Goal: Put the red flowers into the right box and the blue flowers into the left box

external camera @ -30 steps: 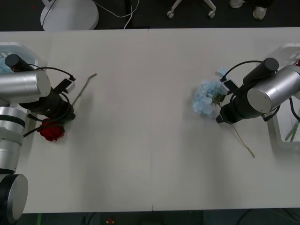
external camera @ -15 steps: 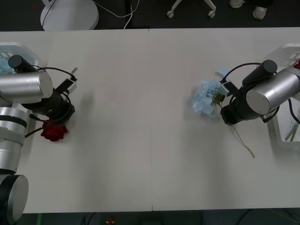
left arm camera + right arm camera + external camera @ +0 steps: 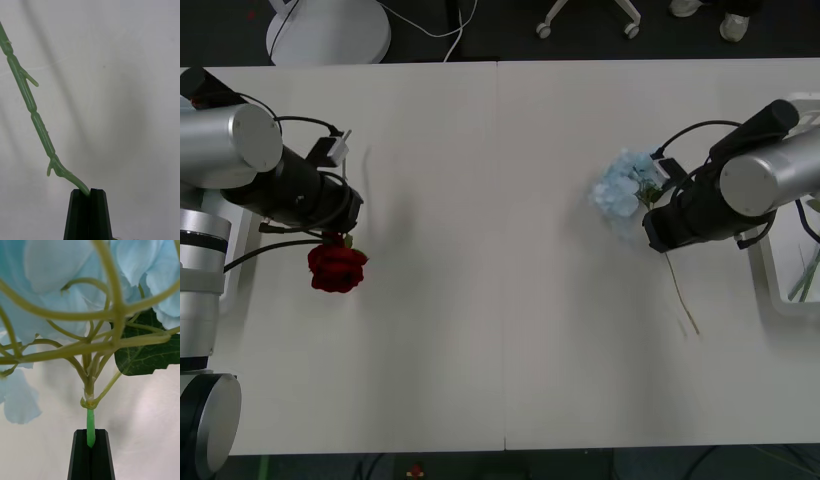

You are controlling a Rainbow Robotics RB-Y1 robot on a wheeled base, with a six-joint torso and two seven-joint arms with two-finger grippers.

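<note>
Nearest the front edge of the table (image 3: 500,380), the loose end of a thin green stem is trailing toward the right front corner, hanging from the blue hydrangea cluster (image 3: 625,188) that the right gripper (image 3: 91,444) is pinching. Its black fingers are closing tight on the stem just below the point where the branches fan out, with the pale-blue head and a dark green leaf (image 3: 148,354) spreading beyond them. Over by the left edge, the left gripper (image 3: 89,195) is clamping a dark-red rose (image 3: 336,267) by its stem, with the head hanging just below the arm and the knobbly stem slanting away from the fingers. Farther back, the right box (image 3: 780,290) is sitting against the right edge with green stems already lying inside it. The left box cannot be made out.

Judging from this, each flower is on the side opposite its target, so both arms would have to cross the middle of the table, and their paths or the dangling stems could tangle. Both grips are narrow pinches on slick, thin stems; a quick swing could let a stem rotate or slide out, dropping a flower short of its box.
</note>
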